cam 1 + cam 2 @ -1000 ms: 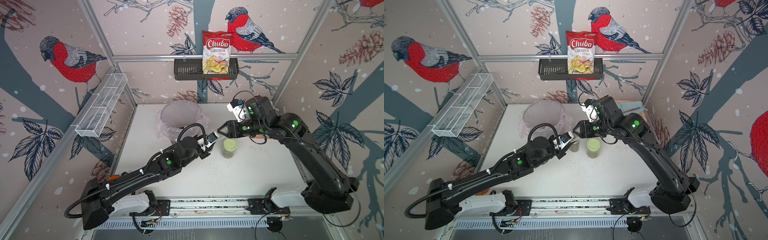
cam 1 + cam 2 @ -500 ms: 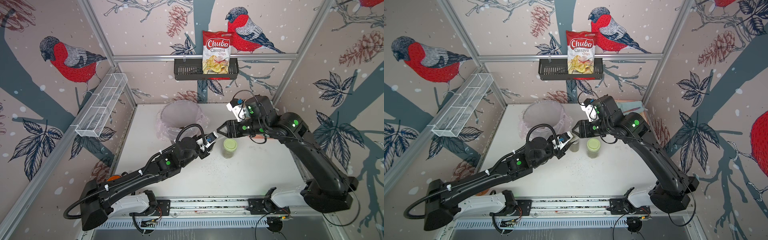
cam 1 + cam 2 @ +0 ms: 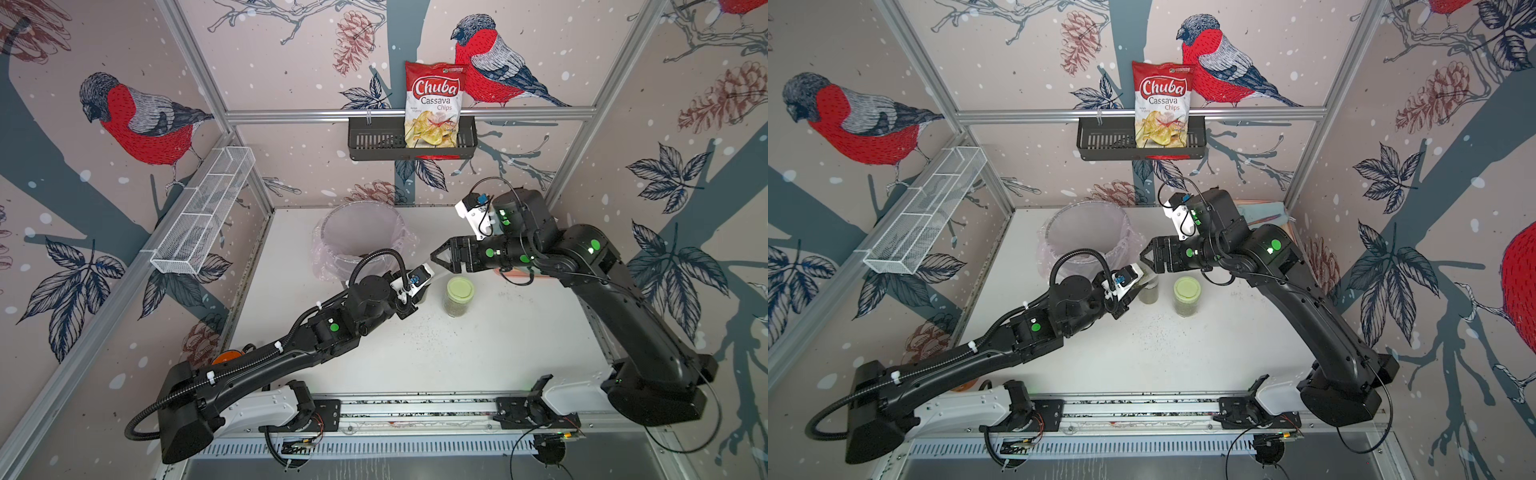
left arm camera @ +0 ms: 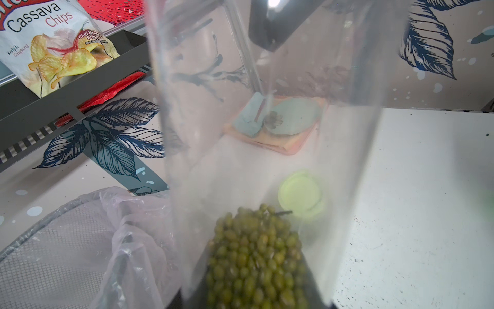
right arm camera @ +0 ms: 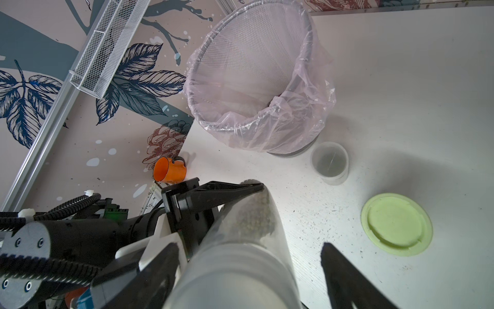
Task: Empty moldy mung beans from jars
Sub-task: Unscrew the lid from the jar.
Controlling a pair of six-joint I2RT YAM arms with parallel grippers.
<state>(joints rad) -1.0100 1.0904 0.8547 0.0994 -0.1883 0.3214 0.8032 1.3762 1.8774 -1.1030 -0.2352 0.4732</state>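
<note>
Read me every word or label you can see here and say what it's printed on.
"Chuba": chip bag, both top views.
"Cassava Chips": same bag.
"Keripik Singkong": same bag, left wrist view.
"Chili Bala... Flavo...": same bag, ends unclear.
Fine print below that: too small to read.

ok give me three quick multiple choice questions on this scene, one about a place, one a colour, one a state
1. Where is the chips bag? A on the table B in the white mesh shelf C in the black basket
2. What colour is the lid of the standing jar? A pale green B red C black
3. What state is the left end effector in? A open, empty B shut on the tall tube C shut on the lid
Answers: C, the bag stands in the basket on the back wall; A, both top views show it pale green; B, the right wrist view shows it clamped on the tube holding mung beans.
</note>
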